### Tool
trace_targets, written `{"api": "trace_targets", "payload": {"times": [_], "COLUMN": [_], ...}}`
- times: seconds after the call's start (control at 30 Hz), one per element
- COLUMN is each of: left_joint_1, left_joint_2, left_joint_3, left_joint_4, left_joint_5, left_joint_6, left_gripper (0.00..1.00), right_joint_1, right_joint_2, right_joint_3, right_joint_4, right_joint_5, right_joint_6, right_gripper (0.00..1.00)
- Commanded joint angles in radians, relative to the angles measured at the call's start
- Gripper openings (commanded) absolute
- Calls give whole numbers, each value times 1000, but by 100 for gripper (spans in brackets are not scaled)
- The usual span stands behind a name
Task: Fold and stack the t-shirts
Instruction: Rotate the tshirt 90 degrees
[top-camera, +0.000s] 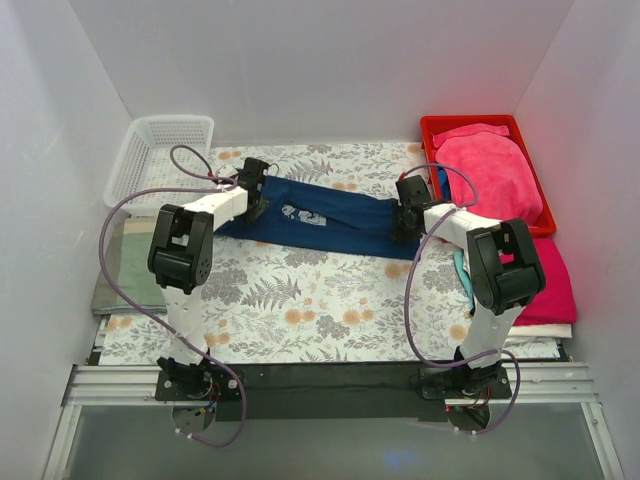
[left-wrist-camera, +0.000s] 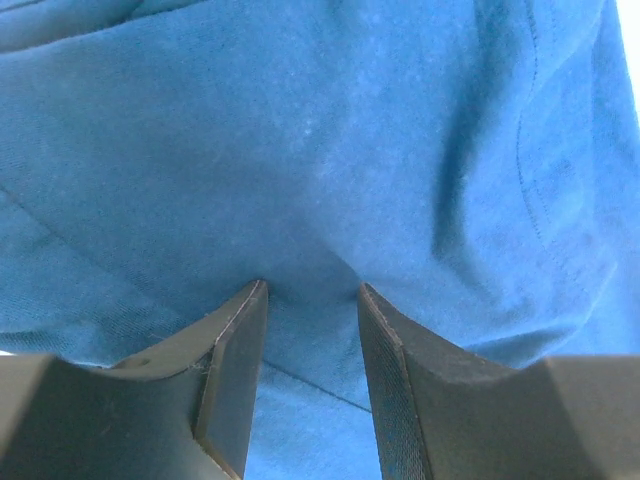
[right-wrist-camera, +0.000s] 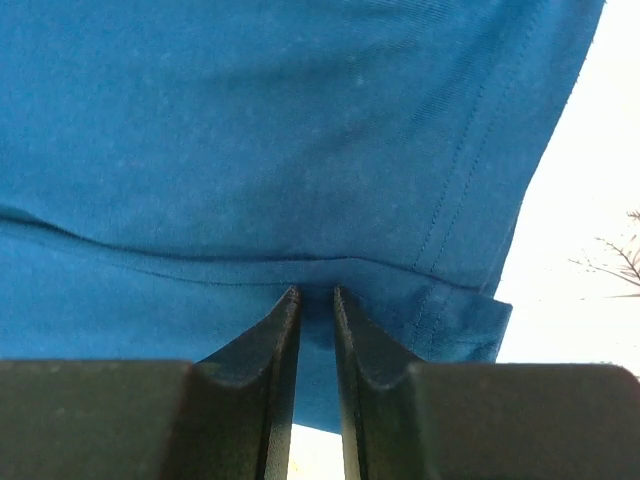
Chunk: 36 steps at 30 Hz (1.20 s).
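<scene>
The navy t-shirt (top-camera: 345, 222) is folded into 1 long narrow band, stretched sideways just left of the red tray (top-camera: 470, 120). Its pale blue chest print faces up, nearer the end away from the tray. 1 magenta-pink t-shirt (top-camera: 490, 170) lies bundled inside the tray. Another magenta-pink shirt (top-camera: 556, 285) lies folded flat just in front of the tray.

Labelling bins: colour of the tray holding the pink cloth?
The rectangular plastic tray is red; top external view.

My fingers (left-wrist-camera: 410, 400) are matt black plastic, a bit grainy, with fine ribbing on the inner faces. The navy t-shirt (left-wrist-camera: 300, 150) is soft matt knit cloth with stitched seams. The tablecloth (top-camera: 300, 300) is printed fabric, the basket (top-camera: 170, 120) white plastic lattice, the tray (top-camera: 470, 119) shiny red plastic, and the pink t-shirt (top-camera: 490, 175) looks fuzzy.
</scene>
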Motion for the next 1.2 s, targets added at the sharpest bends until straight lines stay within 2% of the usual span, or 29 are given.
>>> {"api": "trace_targets", "payload": {"times": [0.0,0.17,0.43,0.5,0.57,0.63,0.73,0.83,0.87,0.93,1.03,1.17], "left_joint_1": [30,49,61,67,73,73,73,67,64,56,46,42], "left_joint_2": [89,245,459,491,502,519,560,582,582,592,574,496], "left_joint_3": [94,309,672,699,700,697,749,795,798,826,831,740], "left_joint_4": [-44,-74,-46,-12,87,197,258,276,279,249,232,273], "left_joint_5": [30,62,163,224,275,385,541,577,573,562,539,531], "left_joint_6": [49,111,197,212,244,271,284,272,278,309,347,366], "left_gripper": [40,40,40,40,40,40,41,43,47,62,64,66], "right_joint_1": [15,46,210,259,299,323,381,461,502,552,662,714], "right_joint_2": [50,0,-97,-111,-112,-106,-75,-20,-8,32,90,135], "right_joint_3": [-19,-123,-283,-300,-295,-271,-222,-171,-159,-127,-82,-18], "right_joint_4": [-18,-12,8,8,8,8,2,-5,-5,-5,-7,-31], "right_joint_5": [-13,-8,36,44,42,35,25,32,27,32,35,48], "right_joint_6": [-4,44,159,183,203,212,223,245,255,271,291,292], "right_gripper": [25,25,24,24,24,24,24,24,24,24,24,24]}}
